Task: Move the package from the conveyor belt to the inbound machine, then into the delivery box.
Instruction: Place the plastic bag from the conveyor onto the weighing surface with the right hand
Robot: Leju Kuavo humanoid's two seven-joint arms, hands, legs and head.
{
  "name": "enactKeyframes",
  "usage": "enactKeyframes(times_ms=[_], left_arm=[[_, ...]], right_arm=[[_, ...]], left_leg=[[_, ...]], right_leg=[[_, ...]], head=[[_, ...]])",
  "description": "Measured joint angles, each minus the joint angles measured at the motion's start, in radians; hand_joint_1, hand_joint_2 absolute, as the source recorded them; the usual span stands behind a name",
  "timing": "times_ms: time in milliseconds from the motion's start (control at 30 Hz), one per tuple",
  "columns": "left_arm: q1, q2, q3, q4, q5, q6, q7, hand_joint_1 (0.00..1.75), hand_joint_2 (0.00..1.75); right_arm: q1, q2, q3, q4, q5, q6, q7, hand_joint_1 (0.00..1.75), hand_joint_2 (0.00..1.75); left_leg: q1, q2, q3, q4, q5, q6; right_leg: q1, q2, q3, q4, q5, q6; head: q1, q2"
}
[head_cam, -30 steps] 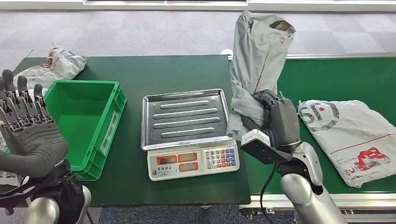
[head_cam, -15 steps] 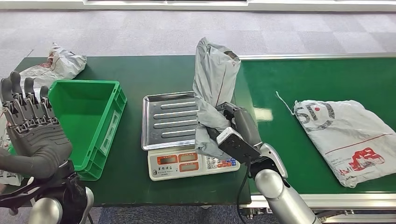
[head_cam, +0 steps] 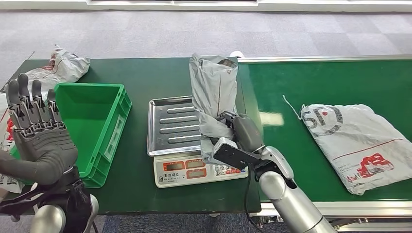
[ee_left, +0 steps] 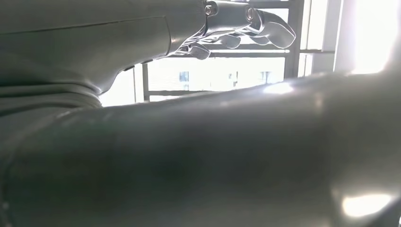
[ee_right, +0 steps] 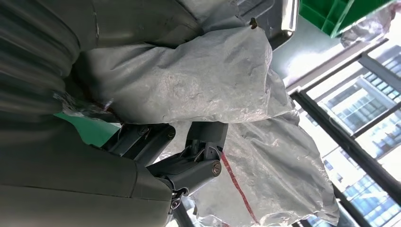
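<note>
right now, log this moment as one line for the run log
phase: package to scale | right hand: holds grey package upright over scale tray | left hand: open, raised by green crate | second package: on conveyor belt

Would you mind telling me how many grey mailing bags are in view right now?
4: one held by the right hand over the scale tray, one lying on the conveyor belt, one at the table's far left corner behind the green bin, one left of the bin, partly behind the left hand. Others may be hidden.

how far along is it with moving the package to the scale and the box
Done: the grey package is off the conveyor belt. In hand: the right robot hand holds it over the scale's tray. Left: setting it down, then moving it into the green box.
</note>
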Motion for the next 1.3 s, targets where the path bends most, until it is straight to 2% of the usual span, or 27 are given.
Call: enactKeyframes(times_ms=[167, 367, 400, 433, 500, 533, 567, 667, 800, 933, 1100, 1200, 1300], left_arm=[[-0.016, -0.015, -0.005, 0.012, 0.0, -0.012, 0.006, 0.0, 0.0], [-0.02, -0.019, -0.007, 0.014, 0.0, -0.014, 0.007, 0.0, 0.0], [-0.025, -0.023, -0.007, 0.016, -0.001, -0.015, 0.009, 0.0, 0.0], [-0.029, -0.028, -0.008, 0.017, -0.003, -0.016, 0.012, 0.0, 0.0], [-0.037, -0.038, -0.01, 0.02, -0.01, -0.017, 0.017, 0.0, 0.0], [-0.037, -0.04, -0.01, 0.02, -0.014, -0.017, 0.018, 0.0, 0.0], [-0.037, -0.041, -0.01, 0.02, -0.017, -0.017, 0.019, 0.0, 0.0], [-0.037, -0.044, -0.009, 0.019, -0.027, -0.019, 0.026, 0.0, 0.0], [-0.036, -0.05, -0.007, 0.015, -0.044, -0.035, 0.043, 0.0, 0.0], [-0.036, -0.055, -0.006, 0.015, -0.061, -0.042, 0.056, 0.0, 0.0], [-0.032, -0.056, -0.006, 0.011, -0.128, -0.022, 0.055, 0.0, 0.0], [-0.022, -0.059, -0.004, 0.002, -0.156, 0.019, 0.054, 0.0, 0.0], [-0.015, -0.067, 0.0, -0.009, -0.173, 0.082, 0.045, 0.0, 0.0]], right_arm=[[-0.067, 0.018, 0.038, 0.066, 0.01, 0.044, -0.031, 1.75, 1.75], [-0.083, 0.027, 0.047, 0.083, 0.007, 0.054, -0.038, 1.75, 1.75], [-0.097, 0.042, 0.061, 0.107, -0.004, 0.063, -0.047, 1.68, 1.75], [-0.112, 0.059, 0.077, 0.136, -0.014, 0.071, -0.055, 1.33, 1.75], [-0.138, 0.095, 0.11, 0.195, -0.026, 0.083, -0.057, 0.46, 1.75], [-0.139, 0.1, 0.116, 0.207, -0.019, 0.081, -0.037, 0.09, 1.75], [-0.14, 0.103, 0.122, 0.217, -0.009, 0.078, -0.011, 0.0, 1.75], [-0.144, 0.112, 0.133, 0.245, 0.036, 0.067, 0.105, 0.0, 1.75], [-0.152, 0.12, 0.141, 0.27, 0.094, 0.064, 0.304, 0.0, 1.75], [-0.15, 0.12, 0.139, 0.269, 0.128, 0.06, 0.384, 0.0, 0.0], [-0.11, 0.112, 0.113, 0.182, 0.145, 0.023, 0.38, 0.0, 0.0], [-0.058, 0.108, 0.084, 0.072, 0.114, -0.041, 0.306, 0.0, 0.0], [0.013, 0.107, 0.049, -0.071, 0.049, -0.166, 0.18, 0.0, 0.0]], left_leg=[[0.0, 0.0, 0.0, 0.0, 0.0, 0.0], [0.0, 0.0, 0.0, 0.0, 0.0, 0.0], [0.0, 0.0, 0.0, 0.0, 0.0, 0.0], [0.0, 0.0, 0.0, 0.0, 0.0, 0.0], [0.0, 0.0, 0.0, 0.0, 0.0, 0.0], [0.0, 0.0, 0.0, 0.0, 0.0, 0.0], [0.0, 0.0, 0.0, 0.0, 0.0, 0.0], [0.0, 0.0, 0.0, 0.0, 0.0, 0.0], [0.0, 0.0, 0.0, 0.0, 0.0, 0.0], [0.0, 0.0, 0.0, 0.0, 0.0, 0.0], [0.0, 0.0, 0.0, 0.0, 0.0, -0.001], [0.0, 0.0, 0.0, 0.0, 0.0, -0.001], [0.0, -0.001, -0.001, 0.0, 0.0, 0.0]], right_leg=[[0.0, 0.0, 0.0, 0.0, 0.0, 0.0], [0.0, 0.0, 0.0, 0.0, 0.0, 0.0], [0.0, 0.0, 0.0, 0.0, 0.0, 0.0], [0.0, 0.0, 0.0, 0.0, 0.0, 0.0], [0.0, 0.0, 0.0, 0.0, 0.0, 0.0], [0.0, 0.0, 0.0, 0.0, 0.0, 0.0], [0.0, 0.0, 0.0, 0.0, 0.0, 0.0], [0.0, 0.0, 0.0, 0.0, 0.0, 0.0], [0.0, 0.0, 0.0, 0.0, 0.0, 0.0], [0.0, 0.0, 0.0, 0.0, 0.0, 0.0], [0.0, 0.0, -0.001, 0.0, 0.0, 0.0], [0.0, 0.0, -0.001, 0.0, 0.0, 0.0], [0.0, -0.001, -0.002, 0.0, -0.001, 0.0]], head=[[0.0, 0.0], [0.0, 0.0], [0.0, 0.0], [0.0, 0.0], [0.0, 0.0], [0.0, 0.0], [0.0, 0.0], [0.0, 0.0], [0.0, 0.0], [0.0, 0.0], [0.0, 0.0], [0.0, 0.0], [0.0, 0.0]])
